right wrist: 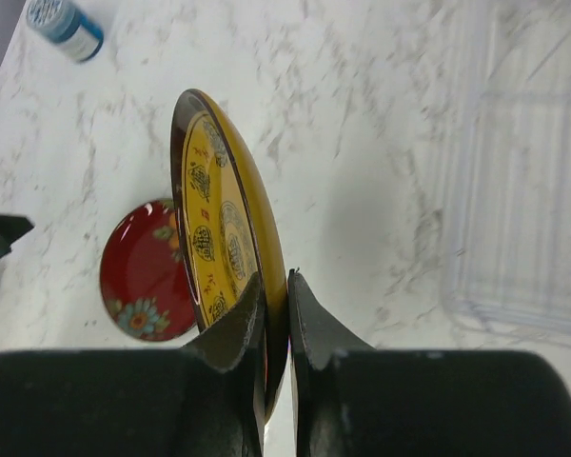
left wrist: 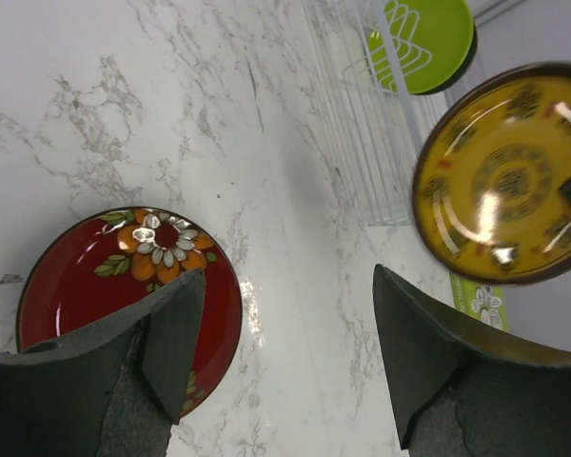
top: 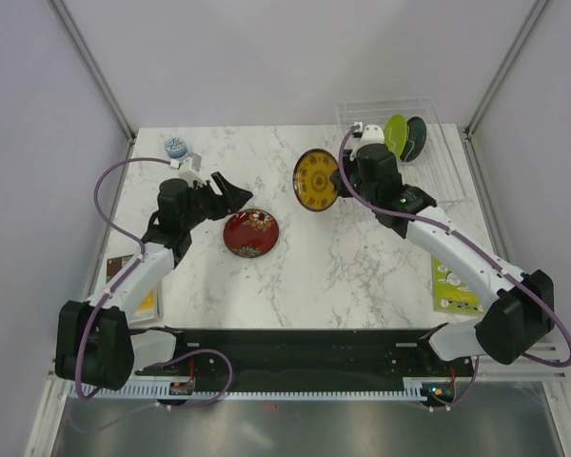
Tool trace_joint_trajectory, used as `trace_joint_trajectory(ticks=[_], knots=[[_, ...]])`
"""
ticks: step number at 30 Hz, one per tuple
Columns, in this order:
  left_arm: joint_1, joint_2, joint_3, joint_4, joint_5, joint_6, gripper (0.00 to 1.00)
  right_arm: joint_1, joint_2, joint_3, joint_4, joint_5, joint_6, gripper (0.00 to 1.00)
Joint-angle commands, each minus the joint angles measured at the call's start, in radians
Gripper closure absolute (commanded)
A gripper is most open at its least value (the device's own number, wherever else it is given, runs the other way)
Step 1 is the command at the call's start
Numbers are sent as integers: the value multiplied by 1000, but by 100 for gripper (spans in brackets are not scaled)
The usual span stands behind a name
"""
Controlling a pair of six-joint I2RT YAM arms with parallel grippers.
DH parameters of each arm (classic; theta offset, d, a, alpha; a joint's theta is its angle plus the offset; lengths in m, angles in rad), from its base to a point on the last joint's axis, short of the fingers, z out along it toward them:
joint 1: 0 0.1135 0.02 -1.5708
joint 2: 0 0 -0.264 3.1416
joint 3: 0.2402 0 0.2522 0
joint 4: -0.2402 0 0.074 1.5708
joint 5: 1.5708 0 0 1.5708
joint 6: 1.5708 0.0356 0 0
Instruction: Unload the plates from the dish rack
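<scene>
The red floral plate (top: 250, 232) lies flat on the marble table, also in the left wrist view (left wrist: 124, 286) and the right wrist view (right wrist: 143, 281). My left gripper (top: 230, 193) is open and empty just above and left of it (left wrist: 285, 333). My right gripper (top: 339, 181) is shut on the rim of the amber-brown plate (top: 316, 180), holding it on edge above the table (right wrist: 219, 228), left of the dish rack (top: 438, 152). The lime green plate (top: 396, 134) and dark teal-blue plate (top: 416, 138) stand in the rack.
A small blue-grey round container (top: 176, 148) stands at the table's back left. A green-and-white card (top: 454, 286) lies at the right edge. A yellow and brown card (top: 133, 286) lies at the left edge under my left arm.
</scene>
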Motion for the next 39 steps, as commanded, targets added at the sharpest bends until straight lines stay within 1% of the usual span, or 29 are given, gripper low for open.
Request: trace_joint_trajectory(ticks=[1, 2, 4, 5, 13, 14, 15, 16, 17, 19, 20, 21, 22, 23, 24, 25, 26, 27, 28, 29, 30, 31, 35, 39], knots=[[-12, 9, -47, 177, 115, -92, 22, 52, -21, -77, 163, -165, 175, 100], [-13, 15, -55, 212, 121, -100, 22, 62, -18, -90, 205, -172, 204, 100], [-21, 27, -70, 232, 130, -115, 22, 83, -13, -122, 249, -211, 238, 100], [-24, 38, -73, 246, 130, -117, 22, 100, -7, -130, 296, -215, 264, 100], [-49, 92, -98, 352, 144, -166, 24, 148, 34, -196, 454, -310, 387, 100], [-49, 95, -96, 357, 146, -167, 29, 151, 36, -203, 480, -323, 396, 100], [-49, 96, -96, 370, 155, -169, 39, 151, 37, -222, 493, -332, 407, 100], [-50, 96, -98, 373, 158, -169, 54, 151, 36, -228, 511, -337, 419, 100], [-50, 93, -99, 374, 157, -169, 73, 151, 42, -234, 522, -349, 425, 100], [-50, 87, -105, 381, 161, -169, 93, 151, 51, -240, 537, -372, 436, 100], [-50, 86, -105, 381, 164, -167, 98, 151, 63, -240, 543, -395, 439, 100], [-50, 87, -107, 381, 169, -164, 98, 149, 68, -234, 542, -396, 440, 99], [-49, 80, -108, 374, 164, -160, 98, 149, 73, -231, 524, -392, 434, 96], [-49, 76, -108, 352, 152, -155, 98, 146, 73, -225, 510, -381, 431, 75], [-49, 69, -108, 331, 122, -146, 98, 145, 74, -208, 491, -364, 421, 62], [-49, 61, -108, 270, 100, -118, 98, 140, 70, -197, 434, -354, 404, 52], [-49, 47, -96, 228, 72, -101, 98, 129, 65, -170, 395, -334, 366, 38], [-47, 40, -87, 184, 8, -65, 98, 123, 56, -157, 352, -264, 346, 32], [-43, 35, -81, 112, -18, -46, 98, 119, 33, -145, 267, -227, 323, 28], [-38, 29, -76, 82, -47, -31, 98, 106, 19, -130, 220, -182, 278, 22], [-33, 27, -76, 58, -93, -11, 98, 99, 5, -127, 182, -101, 264, 20], [-20, 24, -79, 48, -107, -3, 98, 88, -24, -125, 136, -79, 249, 18], [17, 49, -102, 41, -126, 9, 98, 24, -87, -169, 97, -74, 212, 16], [34, 115, -95, 25, -146, 17, 98, 0, -122, -214, 83, -76, 207, 16]])
